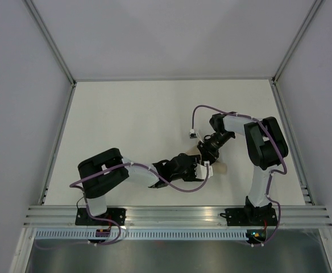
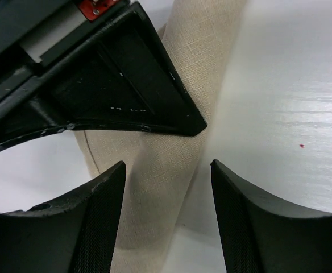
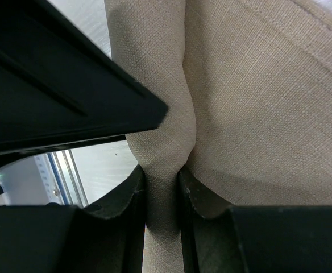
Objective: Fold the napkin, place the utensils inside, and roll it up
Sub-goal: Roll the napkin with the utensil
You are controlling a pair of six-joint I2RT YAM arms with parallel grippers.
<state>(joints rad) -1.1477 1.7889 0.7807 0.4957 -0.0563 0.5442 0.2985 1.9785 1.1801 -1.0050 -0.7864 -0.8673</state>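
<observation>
Currently the napkin (image 3: pixel 257 102) is being gripped by the right gripper (image 3: pixel 162 170). A raised fold of the cloth is being pinched between its nearly closed jaws, with only fabric between them. The left gripper (image 2: pixel 167 165) is being held with its jaws standing well apart and nothing clamped.

Key relation: in the left wrist view the cloth is lying as a narrow band on the table (image 2: pixel 291 114), passing under and between the open jaws. Its long axis is running away from that wrist and slanting to the far right, so the jaws are being set either side of its width. A closing there is judged to take the band across its width. The two grippers are being crowded over the same spot. Whether they are touching cannot be told.

Views compared: the pinch is being shown only by the right wrist view, and the open gap only by the left wrist view. From above, the cloth is being almost wholly hidden under the two wrists, right of the table's middle, with a small tan corner showing. No fork is being shown in any view, and whether it is wrapped inside cannot be told.
</observation>
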